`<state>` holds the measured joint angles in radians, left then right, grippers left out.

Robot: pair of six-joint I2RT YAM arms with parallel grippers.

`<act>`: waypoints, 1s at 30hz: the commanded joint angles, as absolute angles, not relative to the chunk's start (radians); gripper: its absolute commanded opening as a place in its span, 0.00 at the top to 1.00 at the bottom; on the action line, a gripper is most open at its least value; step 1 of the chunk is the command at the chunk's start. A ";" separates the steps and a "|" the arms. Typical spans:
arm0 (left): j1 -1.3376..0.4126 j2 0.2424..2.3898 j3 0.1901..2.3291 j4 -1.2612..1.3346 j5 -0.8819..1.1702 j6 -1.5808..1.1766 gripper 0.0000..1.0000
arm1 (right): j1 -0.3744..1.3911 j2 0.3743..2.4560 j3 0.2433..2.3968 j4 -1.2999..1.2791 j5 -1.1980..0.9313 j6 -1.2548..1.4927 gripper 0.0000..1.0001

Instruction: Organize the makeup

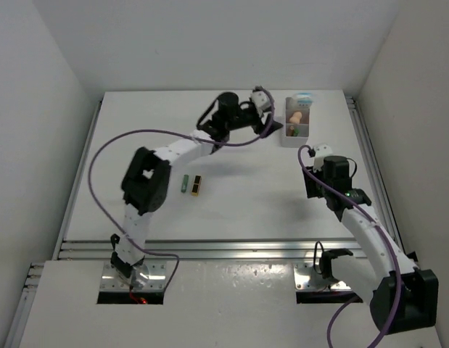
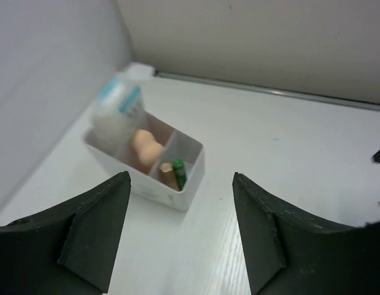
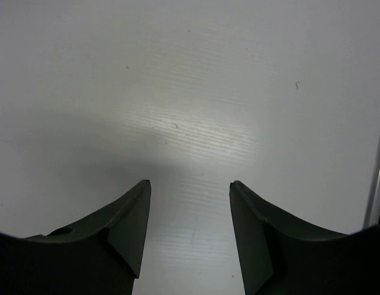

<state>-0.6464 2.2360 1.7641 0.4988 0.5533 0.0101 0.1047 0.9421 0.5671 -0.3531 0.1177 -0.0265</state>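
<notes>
White tray (image 2: 194, 167): holds peach sponges (image 2: 147, 147), green tube (image 2: 179, 173), packet (image 2: 119, 104).
Left gripper (image 2: 180, 184): apart, empty, near tray.
Right gripper (image 3: 190, 184): apart, empty, over bench (image 3: 190, 92).

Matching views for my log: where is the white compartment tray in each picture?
Top external: white tray upper right of centre.
Left wrist: the tray sits left of centre, ahead of the open left gripper.
Right wrist: not in view.
Shared landmark: the peach sponges in its middle compartment, seen in both.
</notes>
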 commanded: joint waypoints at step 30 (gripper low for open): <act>-0.336 1.706 1.173 -0.483 0.107 -0.080 0.49 | 0.278 1.109 0.591 -0.255 0.170 0.146 0.43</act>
